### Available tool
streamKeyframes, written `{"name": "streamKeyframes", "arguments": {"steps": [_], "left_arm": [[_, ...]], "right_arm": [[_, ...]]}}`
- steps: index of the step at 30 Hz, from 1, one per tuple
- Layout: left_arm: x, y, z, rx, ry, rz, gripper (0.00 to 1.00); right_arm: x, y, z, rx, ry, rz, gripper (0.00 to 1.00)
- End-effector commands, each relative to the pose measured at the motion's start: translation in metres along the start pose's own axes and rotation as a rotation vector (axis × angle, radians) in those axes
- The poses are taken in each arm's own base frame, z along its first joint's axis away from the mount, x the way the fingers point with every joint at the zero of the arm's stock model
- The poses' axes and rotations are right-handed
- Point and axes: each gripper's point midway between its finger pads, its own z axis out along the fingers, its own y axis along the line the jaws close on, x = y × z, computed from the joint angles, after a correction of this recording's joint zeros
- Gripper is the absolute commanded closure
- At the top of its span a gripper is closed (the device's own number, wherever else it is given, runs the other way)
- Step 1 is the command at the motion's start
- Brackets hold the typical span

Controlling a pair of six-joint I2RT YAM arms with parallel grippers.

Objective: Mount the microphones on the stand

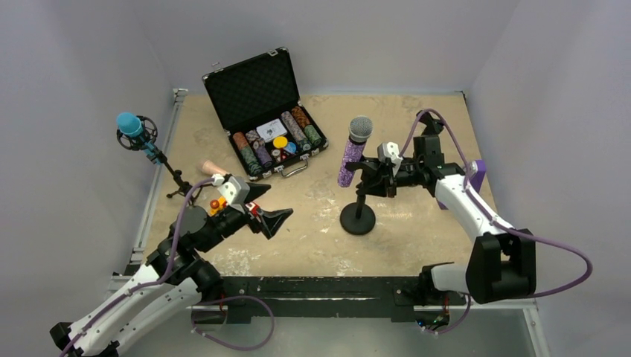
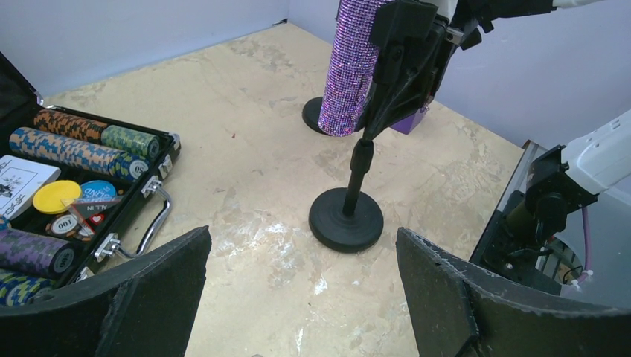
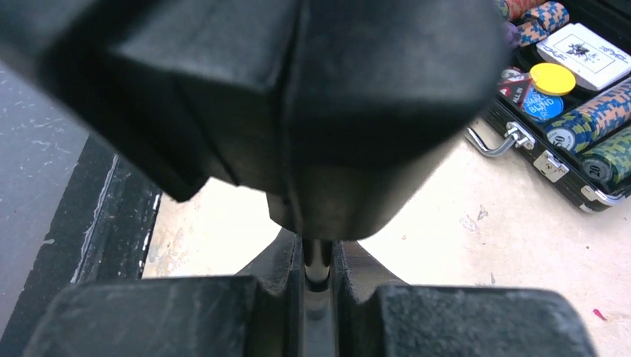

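Right gripper [image 3: 318, 297] clamps the stand [image 1: 358, 218] at its pole, beside the glittery purple microphone [image 1: 351, 160]; left gripper [image 2: 301, 282] gapes wide. Chips [image 2: 93, 210] read "ALL IN", "100" — only overhead shows the blue microphone [image 1: 131, 125].

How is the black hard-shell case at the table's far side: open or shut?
Open. The black hard-shell case has its lid raised, and rows of striped poker chips lie exposed inside.

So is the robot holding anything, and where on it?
Yes: the right jaws are shut on the stand's thin pole, near its top, beside the purple mic. The left jaws are open and empty.
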Motion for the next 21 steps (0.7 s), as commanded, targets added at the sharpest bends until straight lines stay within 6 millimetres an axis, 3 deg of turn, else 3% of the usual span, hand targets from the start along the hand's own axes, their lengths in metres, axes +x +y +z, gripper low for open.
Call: {"name": "streamKeyframes", "arguments": {"steps": [1,12,16,21], "left_arm": [[-0.014,0.002,-0.004,-0.020,-0.022,0.011,0.02],[-0.017,0.010,-0.009,-0.076,0.002,0.004,0.03],[-0.021,0.016,-0.007,-0.111,0.004,0.015,0.03],[-0.021,0.019,-0.004,-0.127,0.025,0.034,0.02]], "right_arm": [[-0.047,-0.023,-0.003,0.020,-0.024,-0.063,1.00],[-0.140,-0.166,-0.004,0.413,-0.109,-0.125,1.00],[-0.155,-0.223,-0.003,0.587,-0.155,-0.090,1.00],[-0.164,-0.281,0.002,0.781,-0.180,-0.092,1.00]]}}
